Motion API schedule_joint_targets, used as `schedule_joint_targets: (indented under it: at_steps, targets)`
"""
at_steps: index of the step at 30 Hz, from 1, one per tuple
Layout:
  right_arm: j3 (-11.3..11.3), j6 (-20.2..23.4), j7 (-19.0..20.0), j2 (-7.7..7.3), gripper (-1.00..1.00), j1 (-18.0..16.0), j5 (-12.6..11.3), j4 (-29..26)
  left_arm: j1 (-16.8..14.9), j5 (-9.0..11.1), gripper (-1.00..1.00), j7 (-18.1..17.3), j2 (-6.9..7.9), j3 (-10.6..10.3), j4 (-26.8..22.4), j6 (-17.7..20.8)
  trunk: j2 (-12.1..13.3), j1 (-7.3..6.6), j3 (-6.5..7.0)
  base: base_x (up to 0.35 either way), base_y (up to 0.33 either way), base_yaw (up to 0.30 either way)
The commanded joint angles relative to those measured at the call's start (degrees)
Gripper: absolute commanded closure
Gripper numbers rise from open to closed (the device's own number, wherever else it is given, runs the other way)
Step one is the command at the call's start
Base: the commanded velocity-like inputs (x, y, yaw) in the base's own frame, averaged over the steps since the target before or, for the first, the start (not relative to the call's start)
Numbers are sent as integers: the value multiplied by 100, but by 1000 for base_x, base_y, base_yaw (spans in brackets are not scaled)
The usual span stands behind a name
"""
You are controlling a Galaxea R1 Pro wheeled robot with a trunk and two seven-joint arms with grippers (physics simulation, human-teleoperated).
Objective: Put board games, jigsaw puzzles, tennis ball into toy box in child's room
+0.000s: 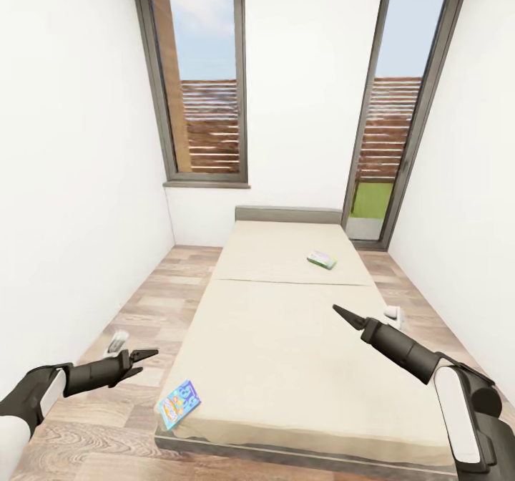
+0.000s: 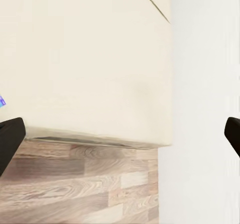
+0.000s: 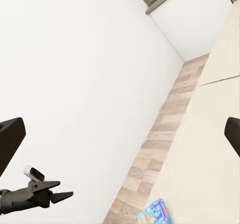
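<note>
Board games lie on the bed (image 1: pixel 286 323): a pale colourful box (image 1: pixel 179 403) at the near left corner of the beige mattress, overhanging its edge, and a small green-and-white box (image 1: pixel 322 260) far up near the grey headboard (image 1: pixel 288 214). Left hand (image 1: pixel 146 356) hovers over the wood floor (image 1: pixel 107 424) beside the bed, fingers spread and empty. Right hand (image 1: pixel 340 311) points over the mattress; whether it is parted I cannot tell.
</note>
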Motion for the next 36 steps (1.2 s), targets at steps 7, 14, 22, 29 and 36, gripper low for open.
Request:
schedule_joint_targets:
  at_steps: [7,14,22,29,36]
  targets:
    - [-3,57,157,6,-100,-8,-27,-5,-28,21,-100,630,-92,98,176,-155,-289,155,-134,0,0,0]
    - [-3,61,175,6,-100,-5,-29,-5,-31,22,-100,946,-137,115,292,-386,-569,309,-260,0,0,0]
    - [-11,61,178,2,-100,-6,-30,-6,-32,22,-100,985,-141,117,392,-443,-890,485,-403,0,0,0]
    - [-19,61,181,-2,-100,-8,-30,-6,-32,22,-100,988,-142,117,401,-537,-1171,638,-529,0,0,0]
    - [-21,57,179,3,-100,-4,-30,-6,-32,22,-100,988,-142,117,398,-552,-1452,792,-655,0,0,0]
